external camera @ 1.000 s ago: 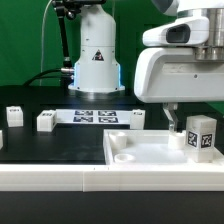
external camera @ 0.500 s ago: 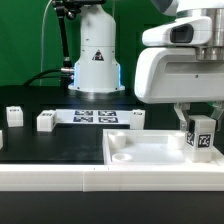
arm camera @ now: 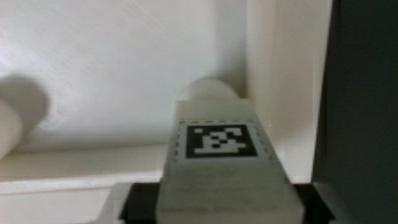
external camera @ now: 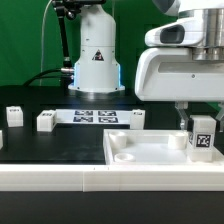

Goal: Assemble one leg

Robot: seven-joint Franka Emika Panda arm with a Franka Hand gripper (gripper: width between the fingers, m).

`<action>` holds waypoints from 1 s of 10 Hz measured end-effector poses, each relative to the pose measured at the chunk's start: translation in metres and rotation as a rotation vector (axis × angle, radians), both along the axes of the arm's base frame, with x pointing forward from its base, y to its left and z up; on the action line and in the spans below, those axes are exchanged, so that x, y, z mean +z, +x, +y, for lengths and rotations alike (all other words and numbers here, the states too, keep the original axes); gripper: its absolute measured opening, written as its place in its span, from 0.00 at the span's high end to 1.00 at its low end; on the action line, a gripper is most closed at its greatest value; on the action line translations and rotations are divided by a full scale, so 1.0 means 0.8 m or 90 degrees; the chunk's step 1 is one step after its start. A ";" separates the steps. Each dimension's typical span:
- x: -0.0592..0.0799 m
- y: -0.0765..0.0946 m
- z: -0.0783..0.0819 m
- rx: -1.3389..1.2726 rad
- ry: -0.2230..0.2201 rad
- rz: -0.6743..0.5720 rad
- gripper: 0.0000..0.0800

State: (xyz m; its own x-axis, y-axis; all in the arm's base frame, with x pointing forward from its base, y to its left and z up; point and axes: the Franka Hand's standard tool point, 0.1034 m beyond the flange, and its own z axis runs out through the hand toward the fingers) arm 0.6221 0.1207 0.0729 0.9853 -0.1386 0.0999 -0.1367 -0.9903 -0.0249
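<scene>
A large white tray-like top [external camera: 150, 150] with a raised rim sits on the black table [external camera: 60, 140]. Behind it the marker board [external camera: 95, 117] lies flat, and three small white blocks [external camera: 46, 121] rest near it, with a green backdrop [external camera: 25, 40] beyond

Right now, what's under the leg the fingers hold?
Under the leg is the white tray-like top, near its corner on the exterior view's right. The leg hides the contact point, so seating is unclear.

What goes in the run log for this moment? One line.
claw: shut on leg | leg: upright, at the top's corner | spare legs: on table
</scene>
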 end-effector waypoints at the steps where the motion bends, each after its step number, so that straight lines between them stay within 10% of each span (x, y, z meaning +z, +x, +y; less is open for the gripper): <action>1: 0.000 0.000 -0.001 -0.063 0.006 0.001 0.64; 9: -0.001 -0.004 -0.030 -0.330 0.001 -0.002 0.62; 10: -0.001 -0.003 -0.031 -0.326 0.000 -0.003 0.47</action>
State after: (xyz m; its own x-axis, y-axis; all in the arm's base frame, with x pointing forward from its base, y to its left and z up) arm 0.6194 0.0959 0.0722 0.7909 -0.6031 0.1041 -0.6040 -0.7966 -0.0262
